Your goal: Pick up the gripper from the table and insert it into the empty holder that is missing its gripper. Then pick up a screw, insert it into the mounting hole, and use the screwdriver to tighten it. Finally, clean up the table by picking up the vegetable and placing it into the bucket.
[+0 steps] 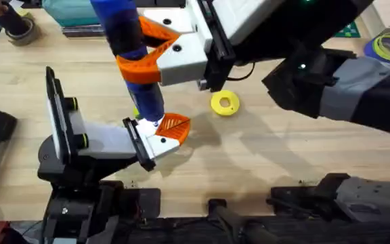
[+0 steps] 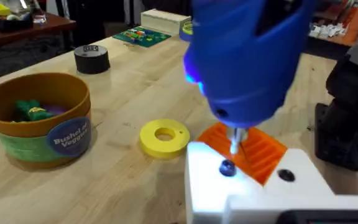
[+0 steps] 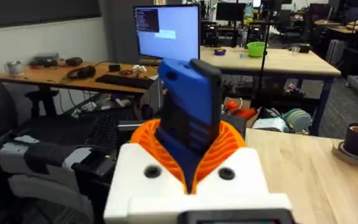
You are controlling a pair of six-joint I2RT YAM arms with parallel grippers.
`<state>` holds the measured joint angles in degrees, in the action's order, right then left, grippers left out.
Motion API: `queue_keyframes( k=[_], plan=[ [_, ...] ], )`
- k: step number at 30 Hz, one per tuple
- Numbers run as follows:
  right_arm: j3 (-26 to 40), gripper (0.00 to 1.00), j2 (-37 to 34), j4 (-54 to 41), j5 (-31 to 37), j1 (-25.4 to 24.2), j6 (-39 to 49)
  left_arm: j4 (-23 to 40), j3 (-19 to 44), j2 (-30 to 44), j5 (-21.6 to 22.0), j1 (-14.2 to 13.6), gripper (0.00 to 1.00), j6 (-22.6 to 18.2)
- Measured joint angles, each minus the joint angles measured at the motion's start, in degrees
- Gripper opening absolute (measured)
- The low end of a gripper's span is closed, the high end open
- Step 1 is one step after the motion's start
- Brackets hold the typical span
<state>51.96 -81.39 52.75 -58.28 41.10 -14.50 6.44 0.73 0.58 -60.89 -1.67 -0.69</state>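
Observation:
My right gripper (image 1: 147, 59) reaches in from the upper right, shut on the blue screwdriver (image 1: 137, 41), which it holds upright. In the right wrist view the screwdriver (image 3: 190, 106) sits between the orange pads (image 3: 229, 146). Its metal tip (image 2: 235, 140) points down at a dark screw (image 2: 227, 168) in the white holder (image 2: 213, 180) of my left gripper (image 1: 169, 130). The left gripper's jaws stand together, and the orange ribbed gripper (image 2: 260, 152) is seated in the holder. The bucket (image 2: 39, 118) holds green and purple toys. A yellow-green sliver (image 1: 135, 112) beside the screwdriver may be the vegetable.
A flat yellow disc (image 1: 224, 103) with a centre hole lies on the wooden table (image 1: 283, 156) just past the left gripper. A black tape roll (image 2: 92, 59) sits behind the bucket. Boxes and clutter line the far table edge.

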Motion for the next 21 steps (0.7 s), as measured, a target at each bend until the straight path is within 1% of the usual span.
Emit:
queue_keyframes(
  k=[21],
  plan=[
    [0.0, 0.025, -0.65, 0.04, 0.15, 0.11, 0.02, 0.0, 0.0, 0.0, -0.01, 0.0, 0.016, 0.0]
  ],
)
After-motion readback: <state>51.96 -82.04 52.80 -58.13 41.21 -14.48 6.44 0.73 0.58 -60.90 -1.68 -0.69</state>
